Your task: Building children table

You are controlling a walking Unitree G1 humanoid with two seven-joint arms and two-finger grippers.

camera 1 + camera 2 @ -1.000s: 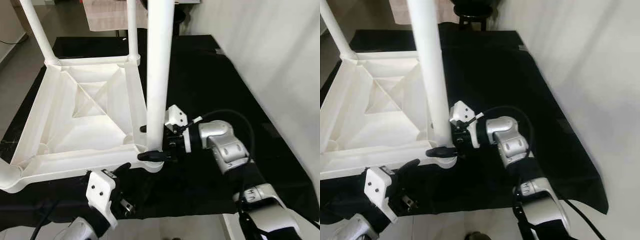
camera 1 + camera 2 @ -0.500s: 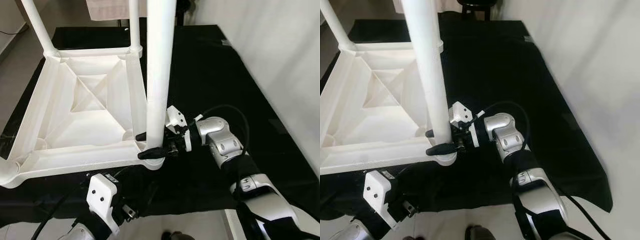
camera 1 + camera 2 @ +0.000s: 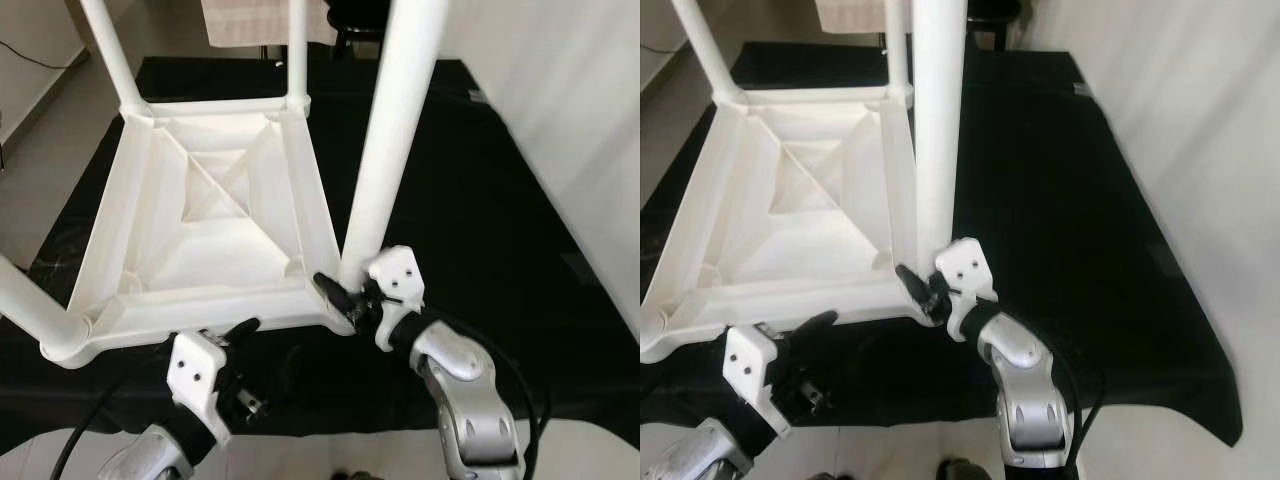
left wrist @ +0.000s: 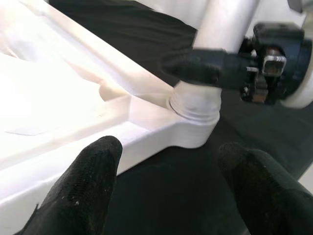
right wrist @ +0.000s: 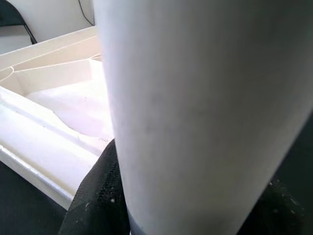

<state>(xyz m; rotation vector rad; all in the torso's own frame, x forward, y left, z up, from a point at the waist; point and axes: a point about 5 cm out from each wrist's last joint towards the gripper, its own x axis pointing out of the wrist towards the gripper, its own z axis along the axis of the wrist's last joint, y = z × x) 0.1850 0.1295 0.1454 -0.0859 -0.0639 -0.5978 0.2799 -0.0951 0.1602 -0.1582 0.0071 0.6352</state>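
Note:
A white plastic children's table (image 3: 215, 235) lies upside down on a black cloth, its legs pointing up. My right gripper (image 3: 345, 290) is shut on the near right leg (image 3: 390, 150), just above the corner socket where the leg sits. In the right wrist view that leg (image 5: 195, 112) stands between the black fingers (image 5: 98, 196). My left gripper (image 3: 262, 345) is open and holds nothing, just below the table's near edge. In the left wrist view its fingers (image 4: 83, 186) point at the same corner socket (image 4: 195, 105).
Three more legs stand up: far left (image 3: 110, 50), far right (image 3: 296, 50) and near left (image 3: 25, 300). The black cloth (image 3: 480, 200) spreads to the right up to a white wall (image 3: 580, 120). A dark stool (image 3: 355, 15) stands at the back. Bare floor lies left.
The camera has shifted. My right arm has swung from the right side round to the near side of the leg, still gripping its base. The left gripper stays open by the near edge.

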